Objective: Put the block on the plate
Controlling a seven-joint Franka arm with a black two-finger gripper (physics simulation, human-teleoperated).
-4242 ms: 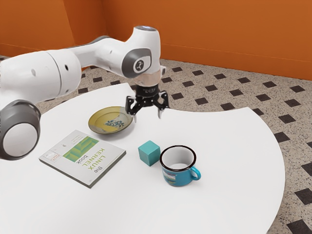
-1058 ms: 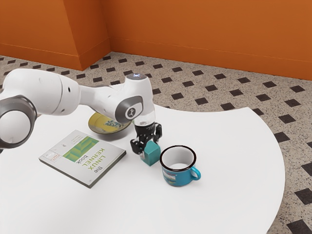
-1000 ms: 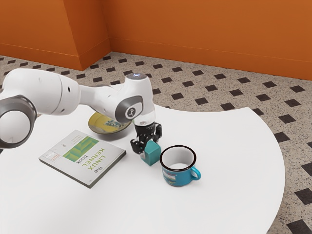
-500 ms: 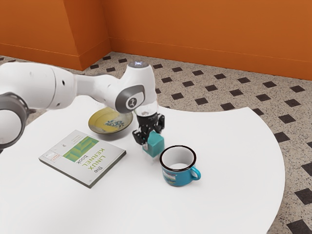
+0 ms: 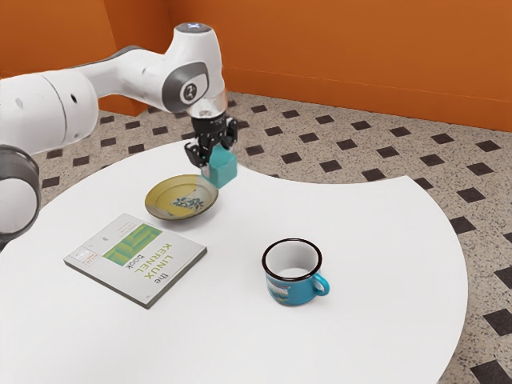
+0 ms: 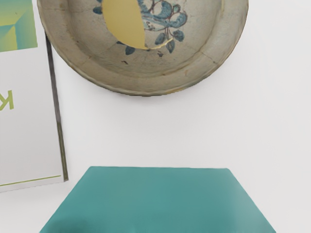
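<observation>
My black gripper [image 5: 214,157] is shut on the teal block [image 5: 222,169], holding it in the air above the table. In the exterior view the block overlaps the right rim of the yellow and grey plate [image 5: 170,203], which lies on the table. The wrist view has the block [image 6: 158,201] large and close under my hand, with the flower-painted plate [image 6: 146,82] lying apart from it in that picture.
A book [image 5: 132,260] with a green cover picture lies near the plate, and its edge [image 6: 29,145] is in the wrist view. A blue mug [image 5: 293,276] with a dark rim stands on the white table [image 5: 360,336].
The block has left the spot beside the mug. My gripper has carried it up and toward the exterior view's left, near the plate. Book, mug and plate are unmoved.
</observation>
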